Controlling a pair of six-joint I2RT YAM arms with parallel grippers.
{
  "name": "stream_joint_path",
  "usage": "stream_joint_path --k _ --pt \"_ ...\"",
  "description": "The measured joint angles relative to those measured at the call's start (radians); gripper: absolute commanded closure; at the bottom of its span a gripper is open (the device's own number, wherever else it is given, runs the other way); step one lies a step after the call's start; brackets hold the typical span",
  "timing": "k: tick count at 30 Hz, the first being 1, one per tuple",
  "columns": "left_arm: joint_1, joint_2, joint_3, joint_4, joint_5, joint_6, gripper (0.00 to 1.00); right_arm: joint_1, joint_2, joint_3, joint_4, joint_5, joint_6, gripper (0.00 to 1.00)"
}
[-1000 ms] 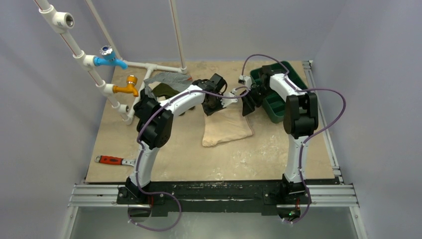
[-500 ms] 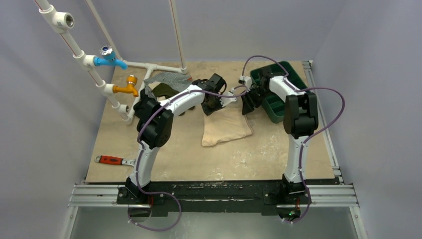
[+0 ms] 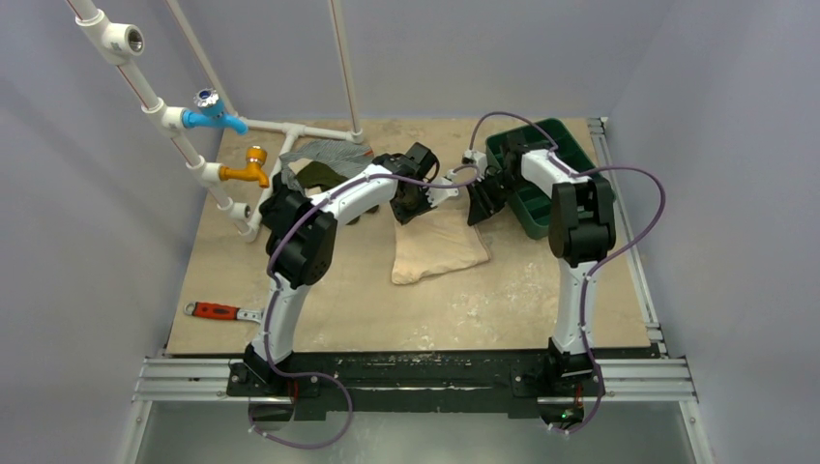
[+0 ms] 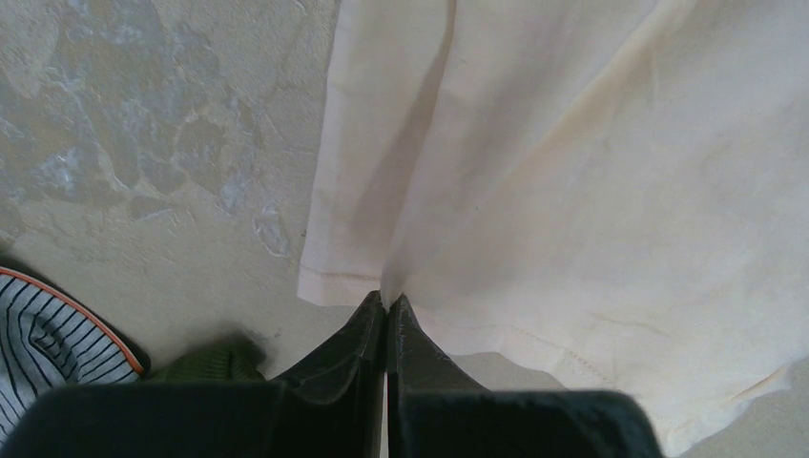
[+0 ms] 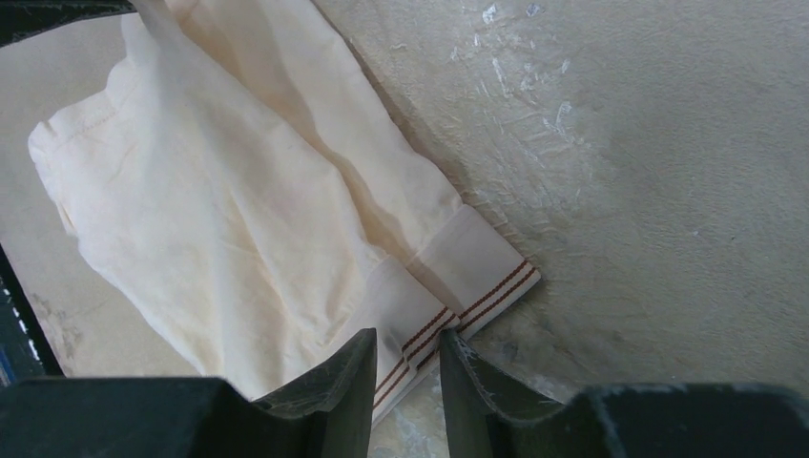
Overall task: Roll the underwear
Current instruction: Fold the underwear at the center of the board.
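Note:
The underwear [image 3: 437,246] is a pale beige-peach cloth lying flat mid-table. My left gripper [image 3: 411,203] is at its far left corner. In the left wrist view its jaws [image 4: 386,301] are shut on a pinch of the underwear's [image 4: 572,172] hemmed edge. My right gripper [image 3: 481,201] is at the far right corner. In the right wrist view the fingers [image 5: 408,345] stand a little apart, straddling the white band edge [image 5: 477,277] with its red-brown stripes. The underwear [image 5: 238,219] spreads away beyond them.
A green tray [image 3: 571,145] stands at the far right behind the right arm. A grey striped garment [image 3: 329,152] and an olive-green garment [image 3: 314,174] lie far left, near white pipes with a blue tap [image 3: 208,116] and an orange tap [image 3: 247,169]. A red-handled wrench [image 3: 215,310] lies near left.
The right gripper's jaws have narrowed around the band edge, and that arm has shifted slightly. The left gripper keeps its pinch and has not moved.

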Motion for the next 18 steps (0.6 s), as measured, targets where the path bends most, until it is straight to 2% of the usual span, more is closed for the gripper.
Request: stream_joint_path --k 10,18 --pt "0.0 0.001 0.0 0.0 0.002 -0.002 1.0 0.0 0.026 -0.001 0.0 -0.027 -0.001 0.93" --pt "0.003 0.0 -0.001 -0.014 0.027 -0.01 1.0 0.0 0.013 -0.013 -0.032 -0.04 -0.021 1.0"
